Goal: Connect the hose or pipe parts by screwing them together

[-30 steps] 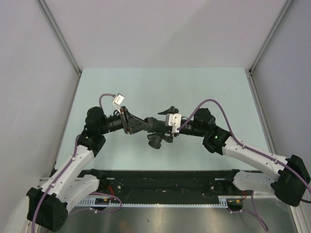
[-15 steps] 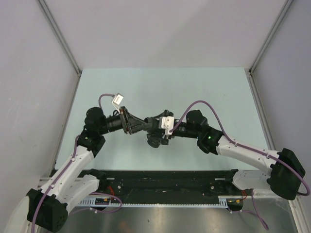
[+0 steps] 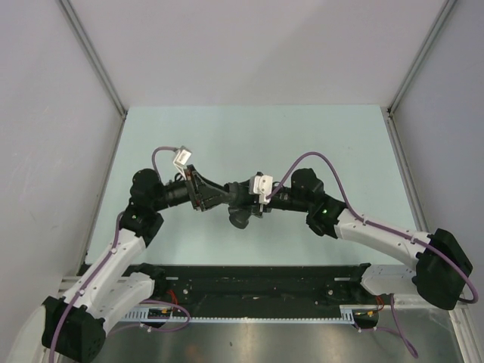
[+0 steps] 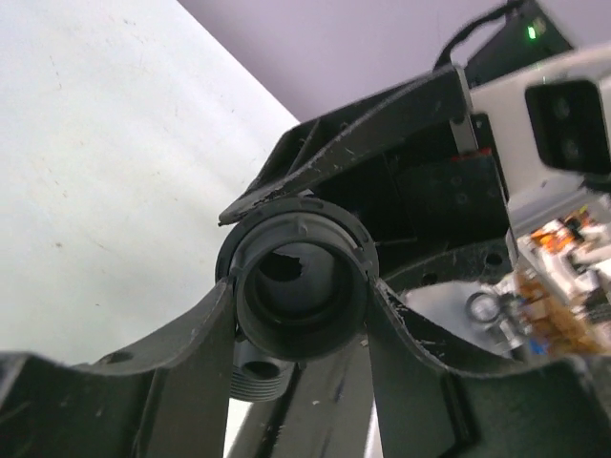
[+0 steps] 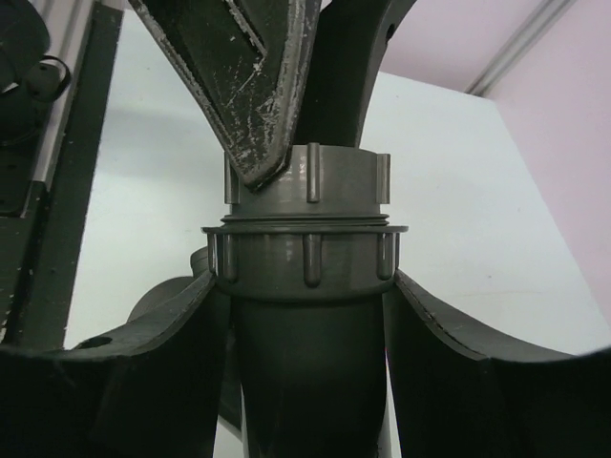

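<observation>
**A:** From above, why do both arms meet mid-table?

**B:** The left gripper (image 3: 219, 198) steadies the pipe parts (image 3: 242, 215) over the table (image 3: 325, 136), probably so the right gripper (image 3: 255, 203) can turn its end.

**A:** And the left wrist view?

**B:** Its fingers (image 4: 196, 367) clamp the fitting (image 4: 301, 286) just behind its round mouth.

**A:** Right wrist view?

**B:** There the fingers (image 5: 453, 358) press both sides of the tube (image 5: 305, 372) under its ribbed collar (image 5: 305, 256), which is seated against the left-held ring (image 5: 305, 181).

**A:** What has changed from a second ago?

**B:** The right wrist has slid in leftward, and its jaws have closed.
</observation>
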